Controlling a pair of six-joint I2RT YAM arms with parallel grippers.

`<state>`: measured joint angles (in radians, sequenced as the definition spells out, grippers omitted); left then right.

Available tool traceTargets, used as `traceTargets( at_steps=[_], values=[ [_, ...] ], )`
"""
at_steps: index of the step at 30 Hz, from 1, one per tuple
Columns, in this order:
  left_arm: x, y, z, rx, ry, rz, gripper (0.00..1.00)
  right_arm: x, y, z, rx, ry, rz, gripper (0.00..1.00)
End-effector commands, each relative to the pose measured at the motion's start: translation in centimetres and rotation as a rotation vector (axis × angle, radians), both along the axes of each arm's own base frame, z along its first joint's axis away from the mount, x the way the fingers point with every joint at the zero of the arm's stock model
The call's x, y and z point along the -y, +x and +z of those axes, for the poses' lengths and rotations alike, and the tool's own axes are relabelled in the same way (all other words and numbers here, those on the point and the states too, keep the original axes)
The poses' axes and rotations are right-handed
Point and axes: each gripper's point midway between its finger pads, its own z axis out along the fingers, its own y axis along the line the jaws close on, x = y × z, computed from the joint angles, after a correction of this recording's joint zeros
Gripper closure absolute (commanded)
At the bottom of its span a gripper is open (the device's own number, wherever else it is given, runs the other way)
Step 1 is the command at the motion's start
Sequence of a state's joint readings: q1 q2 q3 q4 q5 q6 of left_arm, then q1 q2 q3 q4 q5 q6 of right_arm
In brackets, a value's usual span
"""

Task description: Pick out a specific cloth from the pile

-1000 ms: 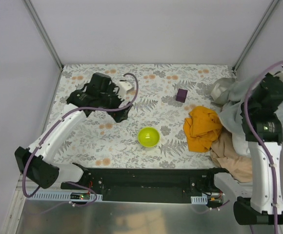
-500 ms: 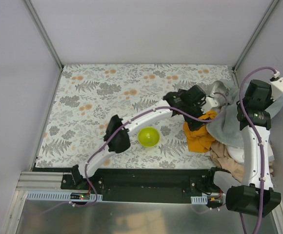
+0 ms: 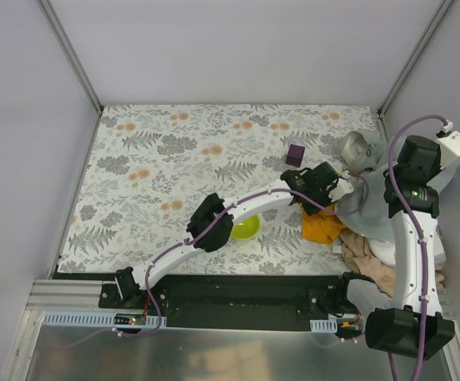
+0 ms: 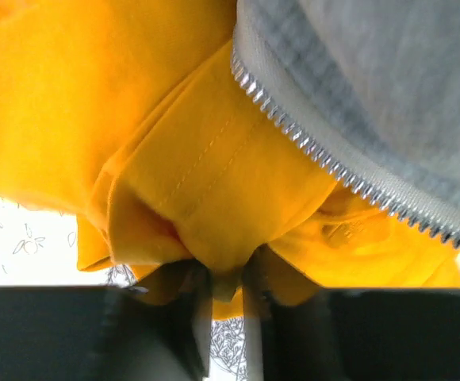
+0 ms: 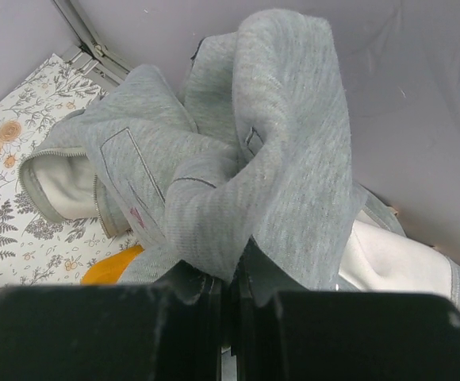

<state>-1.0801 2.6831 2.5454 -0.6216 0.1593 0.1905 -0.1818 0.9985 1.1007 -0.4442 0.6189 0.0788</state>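
Note:
The orange-yellow cloth (image 3: 319, 227) lies at the left edge of the pile (image 3: 355, 208) on the right side of the table, partly under the large grey cloth (image 3: 366, 197). My left arm reaches across to it. In the left wrist view the left gripper (image 4: 226, 279) is shut on a fold of the orange cloth (image 4: 143, 127), with the grey cloth's zipper edge (image 4: 325, 155) draped just above. My right gripper (image 5: 230, 290) is shut on a bunch of the grey cloth (image 5: 238, 182) and holds it raised over the pile.
A lime-green bowl (image 3: 247, 230) sits mid-table, half hidden under my left arm. A small purple block (image 3: 295, 154) stands behind it. Beige-tan cloth (image 3: 377, 268) lies at the near right corner. Frame posts and grey walls close off the table.
My left arm swung from the far left of the table across to the pile, and its jaws closed on the orange cloth. The right gripper kept its hold on the grey cloth.

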Motion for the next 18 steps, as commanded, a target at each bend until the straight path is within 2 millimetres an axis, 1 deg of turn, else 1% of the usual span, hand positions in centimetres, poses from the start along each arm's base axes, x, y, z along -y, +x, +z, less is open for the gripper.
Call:
traceTargets(
  at_steps=[1,2,4,5,7,9,10,11,12,15,16,18],
  values=[
    [0.2,-0.2,-0.7,-0.004,-0.002,-0.018,0.96,0.0,-0.3,1.6,0.071,-0.001,-0.003,1.0],
    [-0.1,-0.3,-0.1,-0.009,-0.002,-0.022,0.99,0.0,-0.4,1.6,0.073,0.0,-0.004,1.0],
    [-1.0,0.0,2.0,-0.011,-0.011,-0.015,1.0,-0.1,-0.5,1.4,0.068,0.002,-0.004,1.0],
    [-1.5,0.3,3.7,0.004,-0.02,-0.005,1.0,0.0,-0.6,1.2,0.064,0.005,-0.007,1.0],
    [-2.8,1.7,7.9,0.073,-0.047,0.016,1.0,0.0,-0.7,1.1,0.062,0.006,-0.009,1.0],
    [-4.2,2.9,13.1,0.151,-0.095,0.017,1.0,-0.1,-0.8,1.2,0.069,0.009,-0.006,1.0],
    [-5.0,3.5,16.1,0.186,-0.129,0.027,1.0,-0.3,-0.7,1.3,0.072,0.015,0.001,1.0],
    [-5.8,3.9,19.1,0.23,-0.159,0.036,1.0,-0.5,-0.6,1.2,0.068,0.023,0.015,1.0],
    [-6.6,4.1,21.5,0.268,-0.18,0.044,1.0,-0.8,-0.5,1.0,0.061,0.035,0.035,1.0],
    [-9.3,4.2,28.6,0.405,-0.23,0.069,1.0,-3.1,0.5,0.6,0.04,0.103,0.167,1.0],
    [-10.6,4.1,31.6,0.462,-0.257,0.079,1.0,-4.0,0.8,0.5,0.035,0.128,0.215,1.0],
    [-13.0,4.7,35.6,0.581,-0.262,0.135,1.0,-6.2,1.5,0.5,0.04,0.165,0.333,1.0]
  ],
)
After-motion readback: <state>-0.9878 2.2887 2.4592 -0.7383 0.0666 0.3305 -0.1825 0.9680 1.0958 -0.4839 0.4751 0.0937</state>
